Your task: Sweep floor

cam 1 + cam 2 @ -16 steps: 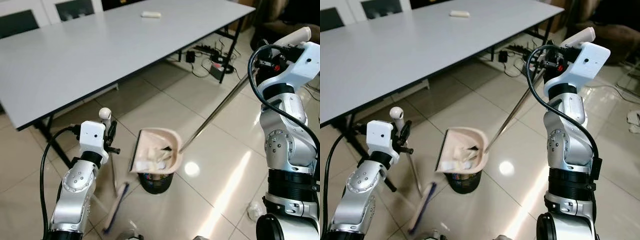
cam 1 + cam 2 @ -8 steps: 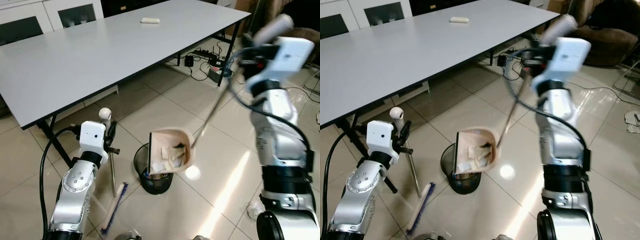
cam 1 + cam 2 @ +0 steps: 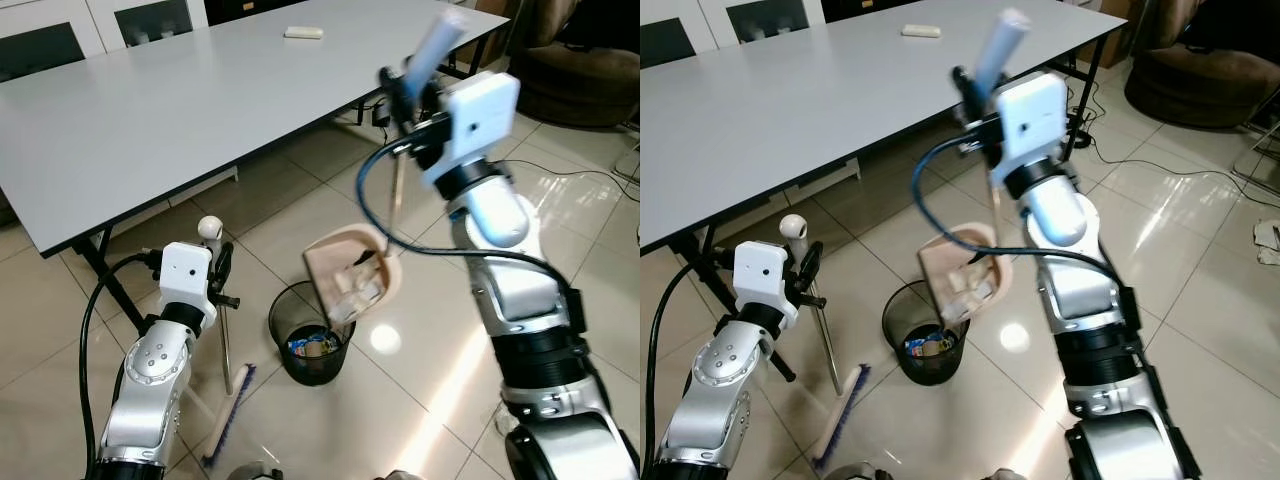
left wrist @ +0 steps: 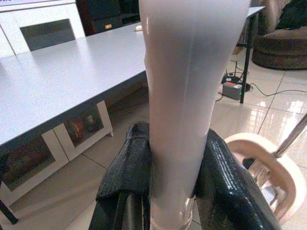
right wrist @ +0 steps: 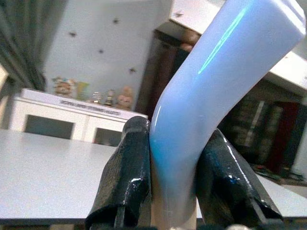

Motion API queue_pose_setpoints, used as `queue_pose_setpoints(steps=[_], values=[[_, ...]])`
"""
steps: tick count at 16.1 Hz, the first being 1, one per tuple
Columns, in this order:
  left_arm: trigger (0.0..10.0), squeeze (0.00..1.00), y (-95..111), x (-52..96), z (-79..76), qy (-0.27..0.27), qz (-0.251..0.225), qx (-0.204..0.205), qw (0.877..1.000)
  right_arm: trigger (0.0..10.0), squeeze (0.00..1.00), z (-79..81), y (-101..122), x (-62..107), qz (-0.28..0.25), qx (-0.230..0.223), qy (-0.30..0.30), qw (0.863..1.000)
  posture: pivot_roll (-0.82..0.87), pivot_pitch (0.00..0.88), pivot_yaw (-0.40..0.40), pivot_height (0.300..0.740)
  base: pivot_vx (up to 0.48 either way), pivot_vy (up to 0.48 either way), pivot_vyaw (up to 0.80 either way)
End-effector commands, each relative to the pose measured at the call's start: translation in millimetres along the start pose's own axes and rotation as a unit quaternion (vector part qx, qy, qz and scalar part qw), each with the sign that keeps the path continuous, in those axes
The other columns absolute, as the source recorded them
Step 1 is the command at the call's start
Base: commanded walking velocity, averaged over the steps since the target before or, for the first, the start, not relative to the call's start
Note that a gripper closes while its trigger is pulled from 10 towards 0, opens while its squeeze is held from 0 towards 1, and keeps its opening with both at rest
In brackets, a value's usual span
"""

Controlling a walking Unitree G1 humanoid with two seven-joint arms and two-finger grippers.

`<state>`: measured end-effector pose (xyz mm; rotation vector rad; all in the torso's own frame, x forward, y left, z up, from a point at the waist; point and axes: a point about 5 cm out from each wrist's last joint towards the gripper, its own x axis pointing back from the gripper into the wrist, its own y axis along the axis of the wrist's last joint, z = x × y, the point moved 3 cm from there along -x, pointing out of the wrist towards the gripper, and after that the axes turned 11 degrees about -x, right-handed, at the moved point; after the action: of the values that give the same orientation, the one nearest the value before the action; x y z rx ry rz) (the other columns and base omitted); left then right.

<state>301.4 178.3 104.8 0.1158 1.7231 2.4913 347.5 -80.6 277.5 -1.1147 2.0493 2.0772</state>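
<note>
My right gripper [image 3: 415, 85] is shut on the pale handle [image 5: 201, 110] of a beige dustpan [image 3: 352, 275], with the shaft nearly upright. The pan hangs steeply tilted above a black wire bin [image 3: 312, 340], and paper scraps still cling inside it. Litter lies in the bin. My left gripper [image 3: 217, 265] is shut on the white broom handle [image 4: 177, 110], its fingers [image 4: 125, 177] pressed on both sides. The broom stands upright left of the bin, its brush head [image 3: 228, 422] on the tiles.
A large grey table [image 3: 200, 90] spreads behind, its black leg [image 3: 100, 275] close to my left arm. Cables [image 3: 1110, 150] trail on the floor past the table. A brown seat [image 3: 585, 70] is at the far right, crumpled paper [image 3: 1265, 240] on the tiles.
My right arm has swung left and raised the dustpan handle upright, tipping the pan steeply over the bin; litter now shows in the bin. The left arm and broom have held still.
</note>
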Motion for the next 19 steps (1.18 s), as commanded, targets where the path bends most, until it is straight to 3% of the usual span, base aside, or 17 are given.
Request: queue_pose_setpoints(steps=[1,3,5,8,13,17,18,19], values=[[10.0,0.0,3.4,-0.3,1.3,0.002,-0.008,-0.01,1.0,10.0,0.0,13.3,26.5,-3.1,-0.062,0.007,0.03,0.998,0.02,0.059,0.021,0.74,0.0,0.0,0.0],[10.0,0.0,3.7,0.4,1.0,0.002,-0.009,-0.01,1.0,10.0,0.0,31.6,31.5,-1.5,-0.082,-0.008,0.062,0.995,0.02,0.052,0.023,0.74,0.0,0.0,0.0],[10.0,0.0,4.9,-0.5,-0.1,0.0,-0.011,-0.01,1.0,10.0,0.0,54.0,30.3,3.2,-0.085,0.011,0.12,0.989,0.02,0.045,0.023,0.74,0.0,0.0,0.0],[10.0,0.0,5.2,-0.4,-1.3,-0.004,-0.013,-0.01,1.0,10.0,0.0,67.2,19.1,8.3,-0.065,0.008,0.153,0.986,0.02,0.04,0.023,0.74,0.0,0.0,0.0],[10.0,0.0,5.6,-0.7,-1.5,-0.004,-0.013,-0.01,1.0,10.0,0.0,81.3,5.7,13.3,-0.04,0.095,0.205,0.973,0.02,0.038,0.021,0.74,0.0,0.0,0.0],[10.0,0.0,6.9,-4.9,-1.3,-0.005,-0.014,-0.01,1.0,10.0,0.0,71.3,12.9,7.6,-0.057,0.114,0.18,0.975,0.02,0.035,0.027,0.74,0.0,0.0,0.0],[10.0,0.0,7.8,-6.4,-1.3,-0.005,-0.015,-0.004,1.0,10.0,0.0,63.7,26.2,3.7,-0.082,0.107,0.158,0.978,0.02,0.036,0.027,0.74,0.0,0.0,0.0],[10.0,0.0,7.5,-9.5,-3.9,-0.016,-0.014,-0.001,1.0,10.0,0.0,44.0,46.4,-1.3,-0.113,0.078,0.106,0.985,0.01,0.027,0.023,0.74,0.0,0.0,0.0]])
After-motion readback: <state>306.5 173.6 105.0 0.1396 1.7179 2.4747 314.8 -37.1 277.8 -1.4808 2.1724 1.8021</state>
